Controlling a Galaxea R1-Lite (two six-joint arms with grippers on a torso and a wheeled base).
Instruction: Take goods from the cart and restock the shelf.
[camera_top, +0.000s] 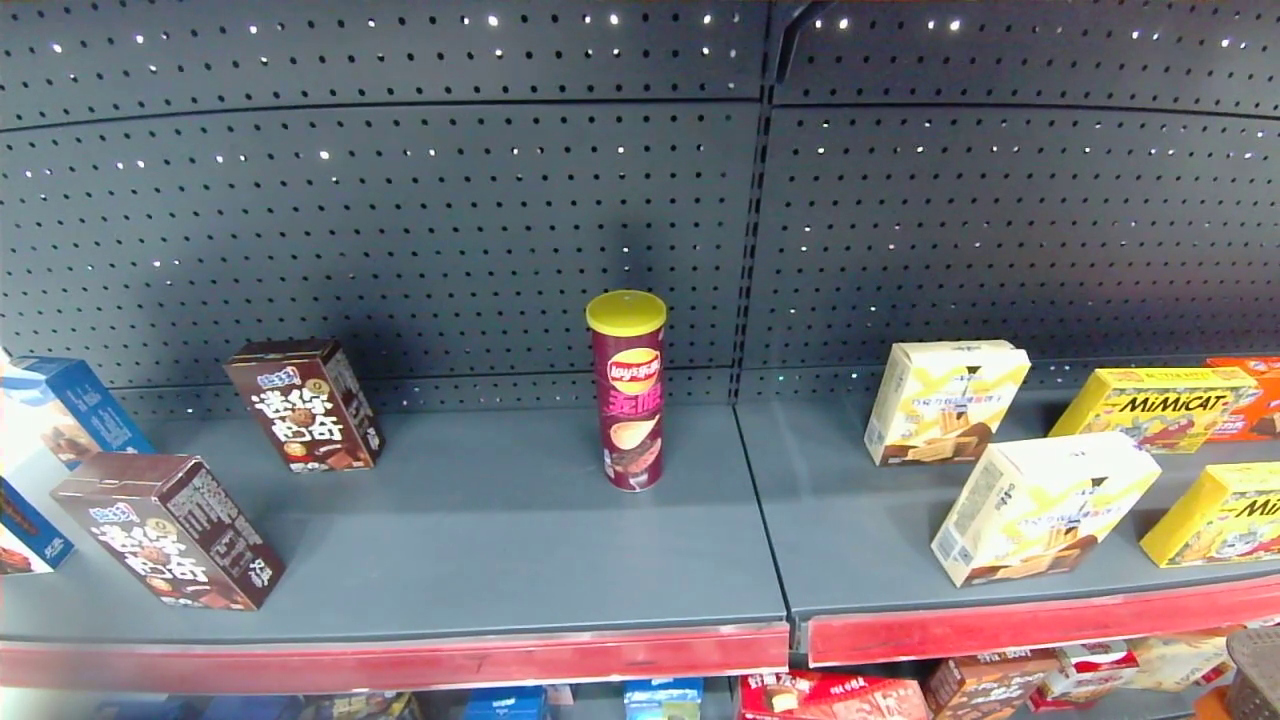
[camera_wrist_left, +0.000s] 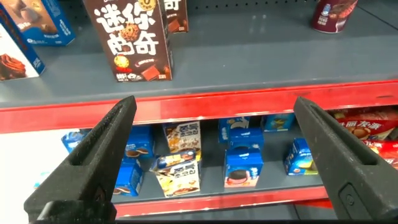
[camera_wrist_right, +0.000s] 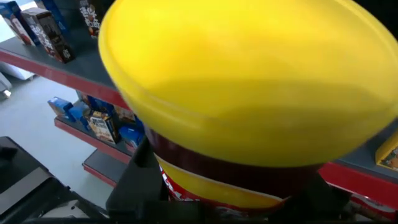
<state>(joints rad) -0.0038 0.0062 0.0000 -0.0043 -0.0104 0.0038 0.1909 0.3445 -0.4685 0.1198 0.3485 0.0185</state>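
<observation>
A tall maroon chips can (camera_top: 628, 392) with a yellow lid stands upright on the grey shelf (camera_top: 480, 560), near its middle. A second can (camera_wrist_right: 249, 93), red with a yellow lid, looms close in the right wrist view, and my right gripper (camera_wrist_right: 230, 193) is shut around its body, with dark fingers (camera_wrist_right: 134, 183) showing on either side. My left gripper (camera_wrist_left: 214, 109) hangs open and holds nothing, in front of the shelf's red front edge (camera_wrist_left: 205, 102), below a brown cookie box (camera_wrist_left: 130, 37).
Two brown cookie boxes (camera_top: 305, 405) (camera_top: 170, 530) and blue boxes (camera_top: 70, 415) stand on the shelf's left. Cream boxes (camera_top: 945, 400) (camera_top: 1045, 505) and yellow boxes (camera_top: 1155, 405) fill the right section. The lower shelf holds blue packs (camera_wrist_left: 242, 168).
</observation>
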